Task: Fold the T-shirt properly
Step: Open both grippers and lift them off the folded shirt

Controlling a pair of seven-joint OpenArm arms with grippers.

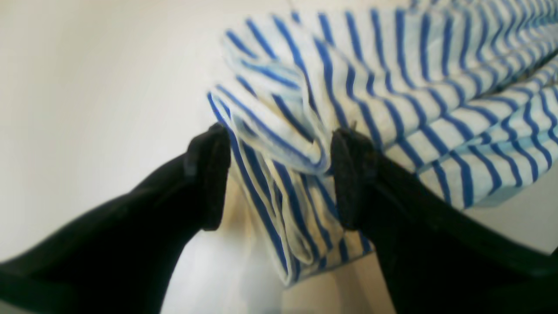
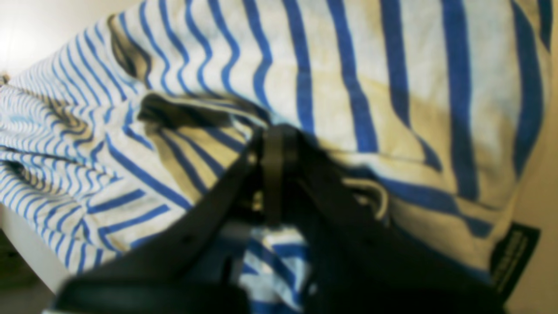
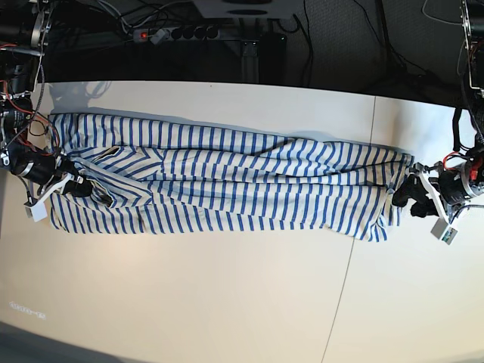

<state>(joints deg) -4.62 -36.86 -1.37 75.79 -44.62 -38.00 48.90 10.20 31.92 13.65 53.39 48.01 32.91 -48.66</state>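
Observation:
The T-shirt [image 3: 227,181], white with thin blue stripes, lies stretched lengthwise across the table [image 3: 227,302] in a long folded band. My right gripper [image 3: 72,186] is at its left end in the base view. In the right wrist view it [image 2: 274,174] is shut on a fold of the T-shirt [image 2: 348,78], with the small dark tag [image 2: 514,257] at the hem beside it. My left gripper [image 3: 408,195] is at the shirt's right end. In the left wrist view its [image 1: 281,179] jaws stand apart on either side of a loose bunched edge of the T-shirt [image 1: 392,87].
The white table has a seam [image 3: 352,227] running front to back near the right. Its far edge [image 3: 227,82] borders a dark area with a power strip [image 3: 174,33] and cables. Arm wiring hangs at the left [image 3: 15,91] and right [image 3: 465,113] edges.

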